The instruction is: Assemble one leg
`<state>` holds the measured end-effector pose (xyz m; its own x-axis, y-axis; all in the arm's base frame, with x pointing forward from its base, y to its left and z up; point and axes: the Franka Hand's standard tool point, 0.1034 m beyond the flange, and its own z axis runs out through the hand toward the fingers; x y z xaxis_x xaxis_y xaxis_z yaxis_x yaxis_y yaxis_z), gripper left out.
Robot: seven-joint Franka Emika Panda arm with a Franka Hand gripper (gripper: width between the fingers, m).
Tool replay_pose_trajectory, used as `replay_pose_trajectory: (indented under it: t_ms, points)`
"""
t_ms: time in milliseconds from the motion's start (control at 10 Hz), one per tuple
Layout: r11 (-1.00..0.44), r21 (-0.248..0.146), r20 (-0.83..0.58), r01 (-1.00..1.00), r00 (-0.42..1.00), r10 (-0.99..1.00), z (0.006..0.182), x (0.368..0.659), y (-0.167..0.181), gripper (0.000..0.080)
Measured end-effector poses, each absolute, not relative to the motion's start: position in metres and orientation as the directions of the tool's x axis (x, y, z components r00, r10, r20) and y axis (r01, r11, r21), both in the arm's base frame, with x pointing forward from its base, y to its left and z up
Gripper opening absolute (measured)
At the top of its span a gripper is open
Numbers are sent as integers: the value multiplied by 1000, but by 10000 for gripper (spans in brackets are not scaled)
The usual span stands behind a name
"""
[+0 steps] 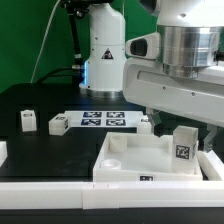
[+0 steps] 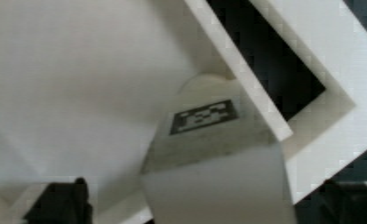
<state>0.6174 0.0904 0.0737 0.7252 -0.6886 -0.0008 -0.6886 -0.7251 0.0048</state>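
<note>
Leg (image 1: 184, 143) upright on the tabletop panel (image 1: 135, 160), at its corner toward the exterior view's right; hand (image 2: 109, 205) directly above, gripper open. Probable step: seating the leg. Next: press or twist squarely into the socket.

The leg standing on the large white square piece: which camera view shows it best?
The exterior view: the leg stands upright, whole, marker facing the camera, on the large white square piece. The wrist view shows it only close up, blurred, its top end cut off.
</note>
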Motion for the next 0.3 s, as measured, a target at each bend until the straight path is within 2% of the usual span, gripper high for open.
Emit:
replay_pose_trajectory:
  t_ms: [300]
  points:
    - [-725,5,-1,-689,725,-689,74,617,90,649]
